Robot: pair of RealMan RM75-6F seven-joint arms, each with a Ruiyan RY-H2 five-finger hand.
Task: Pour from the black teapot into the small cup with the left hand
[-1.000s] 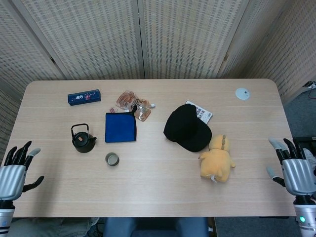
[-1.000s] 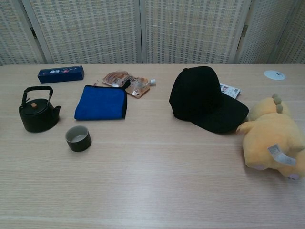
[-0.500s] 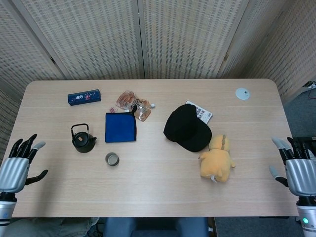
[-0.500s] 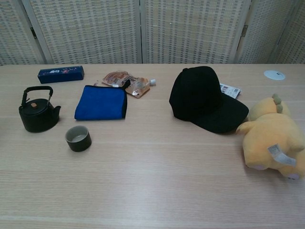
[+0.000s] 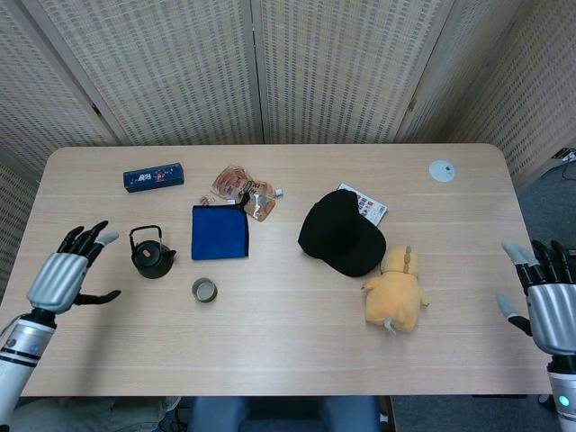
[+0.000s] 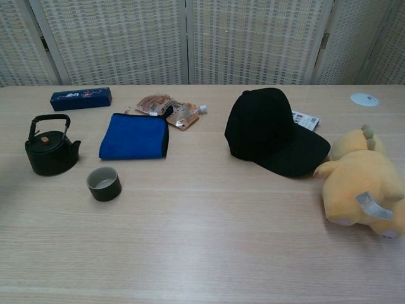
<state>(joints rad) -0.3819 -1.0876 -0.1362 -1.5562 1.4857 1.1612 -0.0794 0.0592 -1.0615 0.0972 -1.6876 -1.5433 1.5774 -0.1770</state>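
The black teapot (image 5: 152,257) (image 6: 50,152) stands upright on the left part of the table, handle raised. The small dark cup (image 5: 204,290) (image 6: 104,184) sits just right of it and nearer the front edge. My left hand (image 5: 65,274) hovers over the table left of the teapot, fingers spread, holding nothing, a short gap away from the pot. My right hand (image 5: 544,306) stays off the table's right edge, fingers apart and empty. The chest view shows neither hand.
A blue cloth (image 5: 220,232) lies right of the teapot, with a blue box (image 5: 153,176) and a foil pouch (image 5: 243,191) behind. A black cap (image 5: 343,232), a yellow plush toy (image 5: 394,290) and a white disc (image 5: 442,170) occupy the right half.
My left hand has moved up and rightward from the table's front-left corner toward the teapot. My right hand has drifted slightly upward. The objects have not moved.
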